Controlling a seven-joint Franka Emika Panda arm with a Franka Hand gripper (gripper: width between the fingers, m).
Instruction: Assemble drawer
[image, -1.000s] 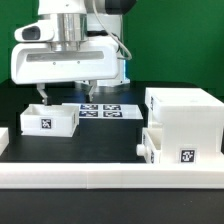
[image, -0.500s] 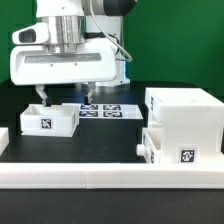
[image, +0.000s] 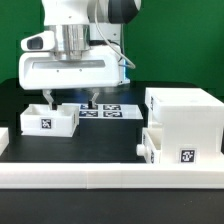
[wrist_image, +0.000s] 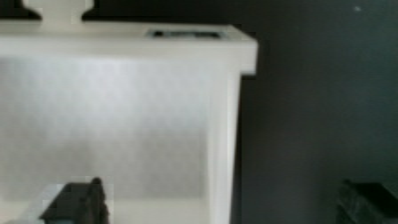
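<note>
A small white tray (image: 48, 119) with a square tag on its front lies on the black table at the exterior view's left. It fills much of the wrist view (wrist_image: 125, 110). My gripper (image: 71, 100) is open just above the tray's far right part. One finger is over the tray and the other is over the table beside it, as the wrist view (wrist_image: 226, 205) shows. It holds nothing. The tall white shell (image: 183, 113) stands at the exterior view's right. The second tray (image: 176, 147) sits low in its left side, sticking out a little.
The marker board (image: 104, 110) lies flat behind the left tray, under the arm. A long white border rail (image: 110, 176) runs along the front, and another rail piece (image: 5, 136) lies at the exterior view's left edge.
The gripper has moved toward the exterior view's right and a little lower, over the left tray's right side. The trays and shell have not moved.
</note>
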